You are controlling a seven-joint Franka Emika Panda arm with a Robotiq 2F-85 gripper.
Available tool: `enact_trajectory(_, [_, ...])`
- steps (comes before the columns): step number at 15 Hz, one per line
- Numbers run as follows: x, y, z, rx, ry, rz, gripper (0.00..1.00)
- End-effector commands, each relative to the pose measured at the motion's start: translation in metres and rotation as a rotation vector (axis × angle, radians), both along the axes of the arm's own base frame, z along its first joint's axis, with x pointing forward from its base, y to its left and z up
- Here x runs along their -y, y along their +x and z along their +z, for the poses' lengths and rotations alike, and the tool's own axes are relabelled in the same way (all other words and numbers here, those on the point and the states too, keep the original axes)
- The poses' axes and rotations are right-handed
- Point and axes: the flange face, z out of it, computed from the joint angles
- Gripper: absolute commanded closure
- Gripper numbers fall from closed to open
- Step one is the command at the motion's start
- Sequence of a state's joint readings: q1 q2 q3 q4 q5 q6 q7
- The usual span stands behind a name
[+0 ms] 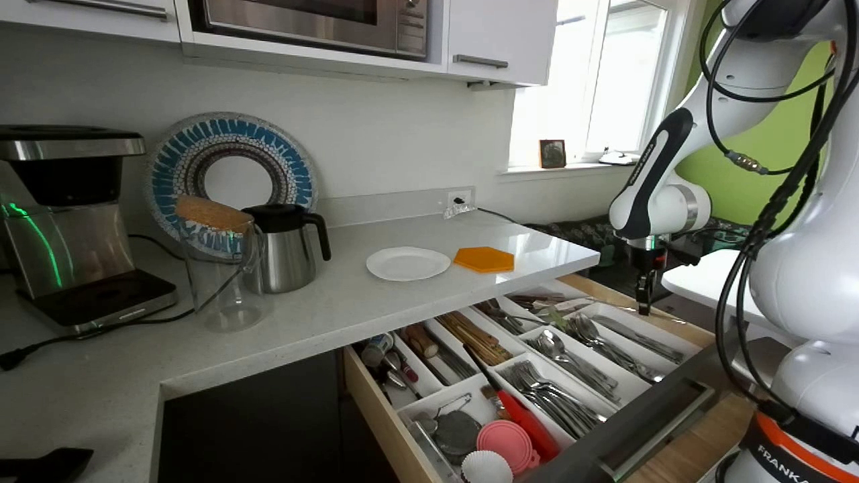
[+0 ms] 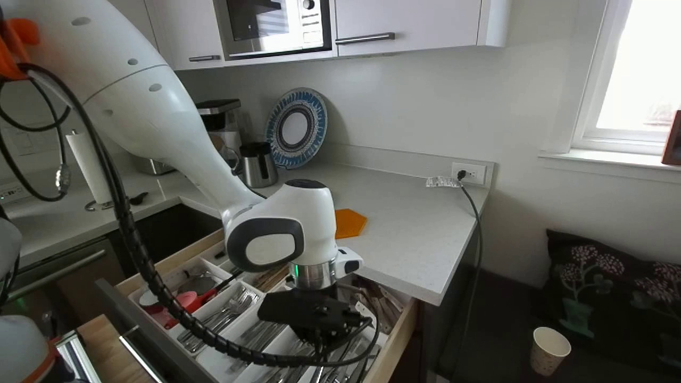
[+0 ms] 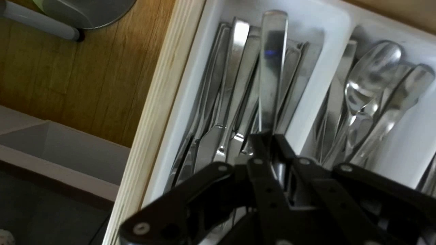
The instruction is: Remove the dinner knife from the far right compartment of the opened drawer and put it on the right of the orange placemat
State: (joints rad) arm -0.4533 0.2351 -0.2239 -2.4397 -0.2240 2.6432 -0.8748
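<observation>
My gripper (image 3: 271, 139) is shut on a dinner knife (image 3: 273, 68) in the wrist view. The knife's handle sticks out past the fingertips and looks nearer than the other knives below. Beneath it is the far right compartment (image 3: 186, 98), holding several more knives. In an exterior view the gripper (image 1: 644, 305) hangs above that end of the open drawer (image 1: 389, 419). In an exterior view the cable and wrist hide its fingertips. The orange placemat (image 1: 484, 259) is a flat hexagon on the counter; it also shows, partly behind the arm, in an exterior view (image 2: 349, 223).
A white plate (image 1: 408, 263) lies left of the placemat. The counter edge (image 1: 557, 274) overhangs the back of the drawer. A steel pot (image 1: 287, 251) and glass jug (image 1: 228, 295) stand further left. Spoons (image 3: 369, 75) fill the neighbouring compartment.
</observation>
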Motion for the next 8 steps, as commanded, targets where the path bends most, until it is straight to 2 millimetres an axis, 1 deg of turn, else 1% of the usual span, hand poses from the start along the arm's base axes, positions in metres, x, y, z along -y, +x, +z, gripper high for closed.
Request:
enact_trajectory(1, [-0.020, -0.010, 0.030, -0.063, -0.016, 0.115, 0.97])
enact_trajectory(3, [-0.029, -0.011, 0.045, -0.110, -0.032, 0.173, 0.97])
enact_trajectory(5, [-0.042, -0.011, 0.059, -0.155, -0.041, 0.216, 0.97])
enact_trajectory(8, [-0.065, -0.002, 0.085, -0.199, -0.052, 0.244, 0.97])
